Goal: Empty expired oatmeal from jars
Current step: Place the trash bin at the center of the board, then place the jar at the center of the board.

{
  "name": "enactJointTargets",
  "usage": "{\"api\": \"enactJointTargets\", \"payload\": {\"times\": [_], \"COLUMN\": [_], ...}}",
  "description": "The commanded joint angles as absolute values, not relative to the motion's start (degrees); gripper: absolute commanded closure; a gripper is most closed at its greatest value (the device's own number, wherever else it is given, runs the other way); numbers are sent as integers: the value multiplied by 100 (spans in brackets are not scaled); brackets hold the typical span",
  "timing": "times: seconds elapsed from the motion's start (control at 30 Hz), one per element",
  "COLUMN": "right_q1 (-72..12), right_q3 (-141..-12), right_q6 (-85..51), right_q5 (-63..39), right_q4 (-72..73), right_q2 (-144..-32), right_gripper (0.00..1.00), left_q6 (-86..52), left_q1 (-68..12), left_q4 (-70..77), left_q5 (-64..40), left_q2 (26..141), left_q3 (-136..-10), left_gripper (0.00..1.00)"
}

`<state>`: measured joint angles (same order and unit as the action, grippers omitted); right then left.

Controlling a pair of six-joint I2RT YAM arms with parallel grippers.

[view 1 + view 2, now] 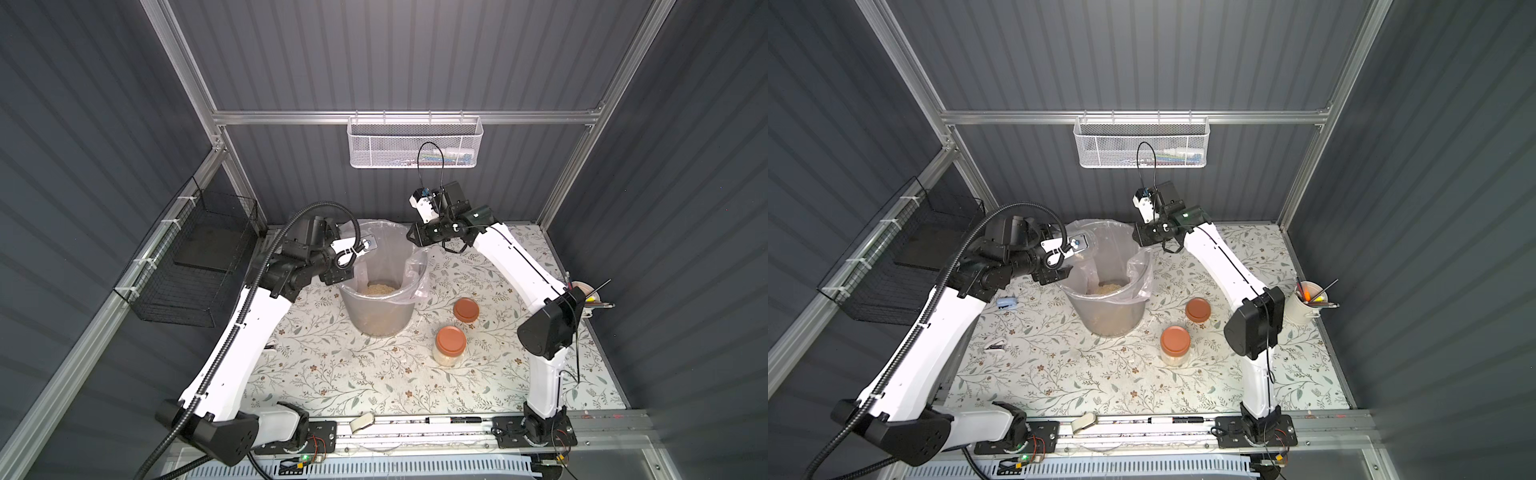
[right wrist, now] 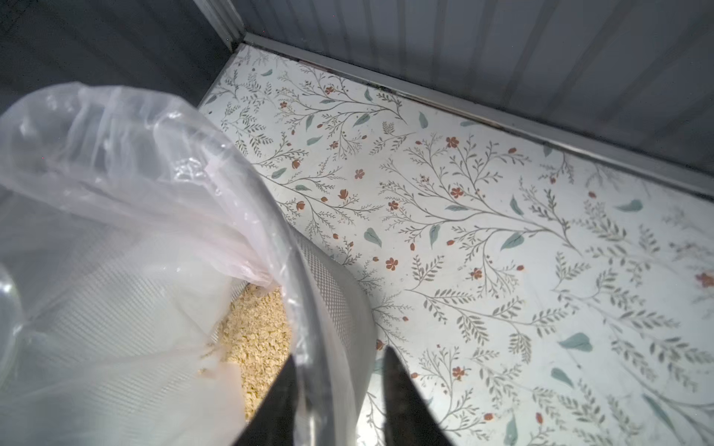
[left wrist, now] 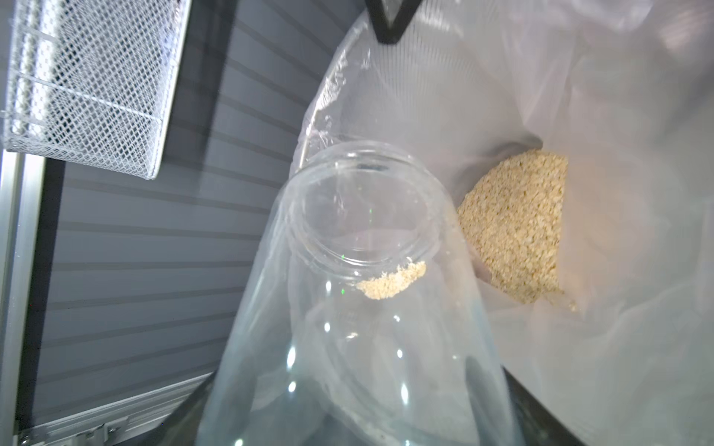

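Your left fingers [image 1: 332, 276] hold the open jar [image 3: 359, 309] tipped over the bin [image 1: 374, 320] | oatmeal [image 3: 392, 280] clump at its neck, pile in bin | right fingers [image 2: 402, 397] apart astride bin rim and liner [image 2: 135, 173] | lidded jar [image 1: 450, 345] beside bin.

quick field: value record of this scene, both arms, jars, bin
left gripper: shut on open jar, tipped over bin
open jar: nearly empty, small clump of oatmeal at neck
right gripper: open, jaws astride bin rim
bin: plastic-lined, oatmeal at bottom
closed jar: upright on table, oatmeal inside
loose lid: on table beside closed jar
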<state>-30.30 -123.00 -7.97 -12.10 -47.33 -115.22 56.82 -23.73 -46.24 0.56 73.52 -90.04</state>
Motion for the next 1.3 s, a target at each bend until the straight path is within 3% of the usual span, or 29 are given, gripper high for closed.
{"api": "enactJointTargets", "payload": {"times": [0.0, 0.23, 0.63, 0.83, 1.0, 1.13, 1.27], "right_q1": [-2993, -2995, -2767, -2471, -2481, -2738, -2927], "right_q3": [-12478, -12514, -11806, -10168, -8703, -8785, -9078], "right_q6": [-862, -810, -930, -1720, -3581, -3856, -4029], "right_q5": [-1221, -1157, -2219, -3895, -4855, -4719, -4623], "right_q4": [-4904, -4948, -3960, -2063, 695, 1037, 1098], "right_q2": [-11625, -11322, -10086, -8925, -8341, -8435, -8689], "right_gripper": [29, 2, 1, 1, 1, 1, 1], "left_q6": [5099, 4526, 2229, 565, -1053, -2238, -2562], "left_q1": [-2303, -1888, -1109, -1081, -1079, -1083, -1116], "left_q4": [-3422, -2745, 62, 2074, 4402, 5864, 6302], "left_q5": [-841, -1540, -3508, -4492, -4822, -5062, -5107], "left_q2": [7019, 6616, 6029, 6347, 6843, 7369, 7536], "left_q3": [-8770, -8149, -6758, -6441, -6083, -6043, -6005], "left_gripper": [100, 100, 100, 100, 100, 100, 100]}}
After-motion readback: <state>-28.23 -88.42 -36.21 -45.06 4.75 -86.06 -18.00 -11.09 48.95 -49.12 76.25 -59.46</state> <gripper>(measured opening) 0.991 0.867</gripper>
